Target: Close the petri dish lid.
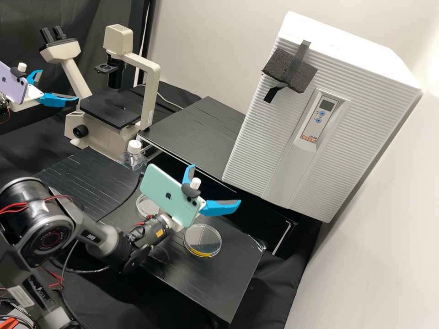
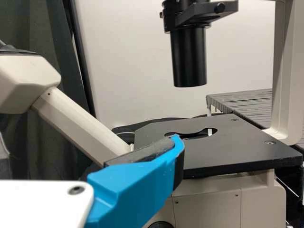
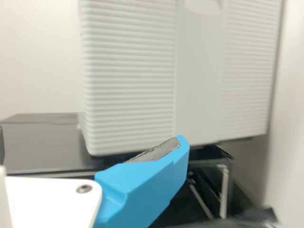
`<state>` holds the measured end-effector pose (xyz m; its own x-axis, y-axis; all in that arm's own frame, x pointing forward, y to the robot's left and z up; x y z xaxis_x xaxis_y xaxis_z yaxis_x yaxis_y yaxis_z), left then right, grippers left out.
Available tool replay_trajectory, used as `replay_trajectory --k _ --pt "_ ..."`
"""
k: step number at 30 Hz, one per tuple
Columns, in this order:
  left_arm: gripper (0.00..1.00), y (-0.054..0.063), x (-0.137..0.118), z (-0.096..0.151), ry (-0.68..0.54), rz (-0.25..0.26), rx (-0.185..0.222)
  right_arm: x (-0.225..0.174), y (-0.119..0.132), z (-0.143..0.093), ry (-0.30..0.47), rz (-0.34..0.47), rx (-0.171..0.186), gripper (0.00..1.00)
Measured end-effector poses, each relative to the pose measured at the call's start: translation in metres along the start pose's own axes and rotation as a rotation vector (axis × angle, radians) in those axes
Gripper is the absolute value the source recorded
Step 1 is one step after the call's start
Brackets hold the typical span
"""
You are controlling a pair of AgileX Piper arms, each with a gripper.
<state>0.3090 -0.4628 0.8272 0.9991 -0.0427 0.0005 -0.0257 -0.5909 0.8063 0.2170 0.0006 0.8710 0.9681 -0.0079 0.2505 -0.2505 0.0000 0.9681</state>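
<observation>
1. Dish (image 1: 201,234) lies flat on the board (image 1: 215,283) in the high view, a yellow strip along one side of it, probably so a lid can drop straight down on it. Whether it is already covered, I can't tell.
2. Second round clear piece (image 1: 147,208), partly hidden by the right arm and its phone (image 1: 160,185), is presumably the lid, set apart to leave grasping room.
3. Right claw (image 1: 215,183) is spread and pinching nothing, raised past the dish towards the incubator (image 1: 251,141); that height likely keeps its fingers off the plastic.
4. Left claw (image 1: 59,85) is spread too, out by the microscope (image 1: 148,91), so probably no hindrance.
5. Board edges sit a little way off the dish all round; a sideways nudge could push it towards one.
6. Bottle (image 1: 134,157) stands near the second piece, so an approach from above looks safer there.
</observation>
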Motion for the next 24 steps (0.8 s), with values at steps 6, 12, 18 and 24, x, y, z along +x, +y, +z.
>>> replay_trajectory --k 6,12,18,24 --pt "1.0 0.0 0.0 0.0 0.0 0.0 0.0 -0.022 -0.001 0.021 -0.074 -0.036 -0.037 1.0" --pt "1.0 0.0 0.0 0.0 0.0 0.0 0.0 -0.032 0.001 0.032 -0.124 -0.043 -0.051 1.0" --pt "1.0 0.0 0.0 0.0 0.0 0.0 0.0 -0.041 -0.001 0.038 -0.143 -0.07 -0.038 1.0" --pt "1.0 0.0 0.0 0.0 0.0 0.0 0.0 -0.046 -0.001 0.041 -0.141 -0.08 -0.05 1.0"
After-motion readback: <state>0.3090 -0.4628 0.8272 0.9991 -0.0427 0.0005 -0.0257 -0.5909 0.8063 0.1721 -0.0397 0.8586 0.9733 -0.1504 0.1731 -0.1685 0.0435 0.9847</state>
